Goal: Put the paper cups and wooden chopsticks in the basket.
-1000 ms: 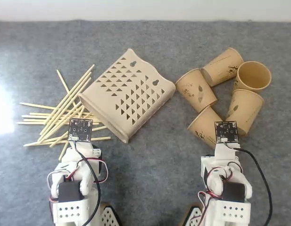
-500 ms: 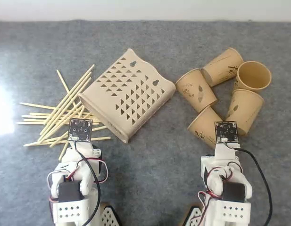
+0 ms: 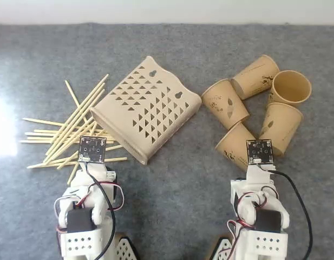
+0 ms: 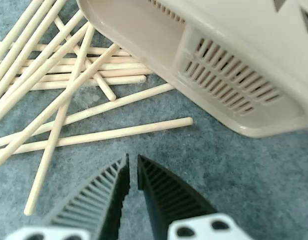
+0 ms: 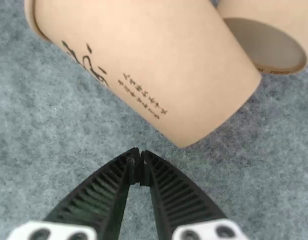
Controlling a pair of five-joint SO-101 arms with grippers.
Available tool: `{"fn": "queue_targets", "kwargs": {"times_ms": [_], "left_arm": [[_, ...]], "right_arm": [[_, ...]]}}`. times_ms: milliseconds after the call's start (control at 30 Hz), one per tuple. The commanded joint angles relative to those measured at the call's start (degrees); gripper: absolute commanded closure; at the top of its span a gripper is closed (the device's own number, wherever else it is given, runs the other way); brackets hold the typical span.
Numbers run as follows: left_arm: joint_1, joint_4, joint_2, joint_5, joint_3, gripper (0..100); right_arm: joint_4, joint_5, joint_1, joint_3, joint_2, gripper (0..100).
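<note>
Both arms sit at 6 o'clock on my overhead screen. My left gripper [image 4: 133, 167] is closed to a hairline slit with nothing in it. It is just short of the nearest chopsticks [image 3: 69, 130], which lie scattered and crossed at 9 o'clock of the basket [image 3: 146, 108]. My right gripper [image 5: 140, 159] has its tips touching and is empty, just beside the nearest cup [image 5: 144, 65], which lies on its side. The paper cups [image 3: 280, 127] cluster at 3 o'clock of the basket. I expect them to be light, thin-walled, easily crushed and prone to roll, so I'd pinch a rim, one finger inside. The chopsticks look stiff, light and slippery; I'd take one mid-length. The basket shows me its perforated face, and I can't tell where its opening points. My right arm hides part of the nearest cup from overhead.
</note>
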Motion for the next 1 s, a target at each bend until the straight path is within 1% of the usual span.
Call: {"fn": "queue_targets", "kwargs": {"times_ms": [0,700,867,900,967], "left_arm": [[0.1,0.2,-0.8,-0.4,-0.4,98],[0.4,0.2,-0.8,-0.4,-0.4,98],[4.4,0.1,-0.8,-0.4,-0.4,98],[4.4,0.1,-0.8,-0.6,-0.4,98],[2.2,-0.3,-0.8,-0.7,-0.6,97]], "right_arm": [[0.4,0.5,-0.4,1.1,-0.7,99.0],[-0.1,0.7,-0.6,1.1,-0.7,99.0],[-0.1,0.8,-2.1,1.1,-0.7,99.0],[-0.1,0.8,-2.7,1.1,-0.7,99.0],[-0.2,0.8,-3.1,1.1,-0.7,99.0]]}}
